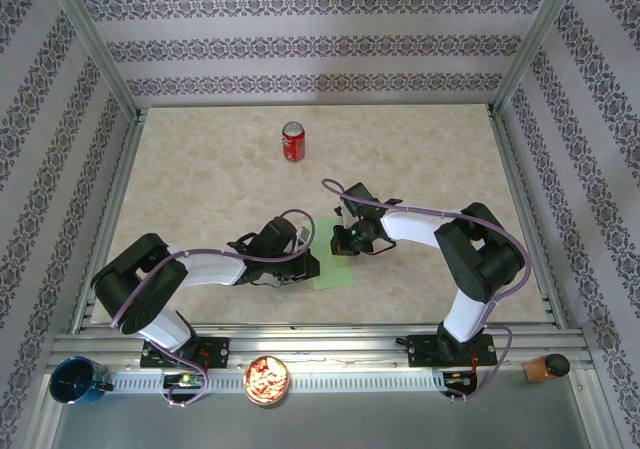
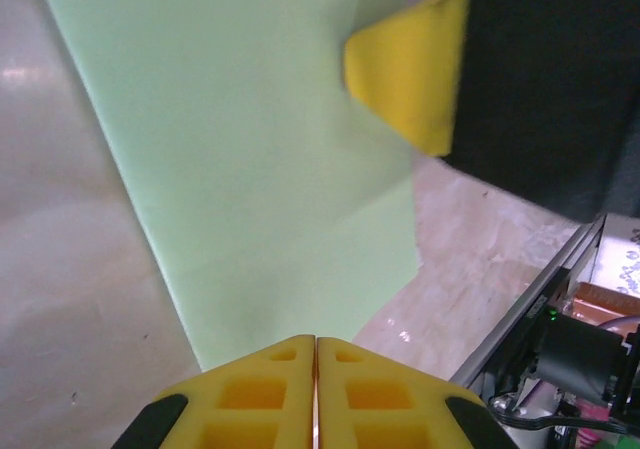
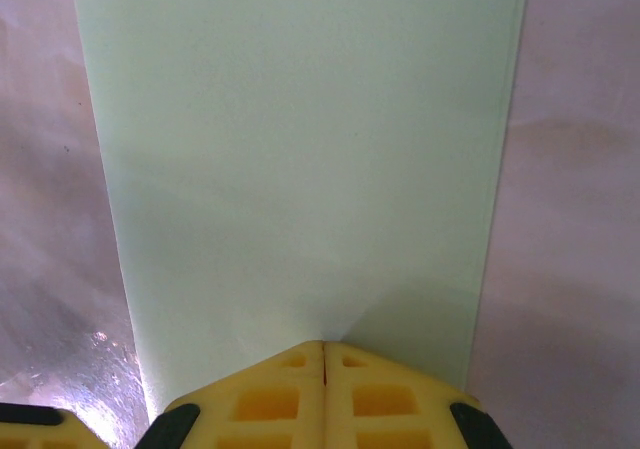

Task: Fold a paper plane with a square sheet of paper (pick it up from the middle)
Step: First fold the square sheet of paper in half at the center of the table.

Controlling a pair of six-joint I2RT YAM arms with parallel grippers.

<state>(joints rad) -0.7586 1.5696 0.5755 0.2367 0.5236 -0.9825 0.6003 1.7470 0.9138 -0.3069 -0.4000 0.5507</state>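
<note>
Paper [image 1: 335, 274] is being kept flat on the table [image 1: 200, 179] as a long green rectangle, toward the near side and between the two grippers. The left gripper [image 2: 316, 354] is being held with its fingers pressed together, tips at the paper's near corner. The right gripper [image 3: 323, 354] is also being held shut tight, tips over the middle of the paper. No paper is being seen between either pair of fingers, and whether the tips are touching it cannot be told.

Trouble is most likely to be caused by sliding. If closed tips are being dragged across so thin a sheet, it could be skewed, buckled or creased crooked. The grippers are also being worked just beside each other over the paper, so a careless sweep could knock them together.

In the right wrist view a thin strip is being shown along one long edge, which suggests two layers not quite matched. The other edges are being shown straight. Open room is being offered on the far side, where the can [image 1: 292, 141] stands well apart, and to both sides. The rail [image 1: 320, 327] lies close in front of the paper.
</note>
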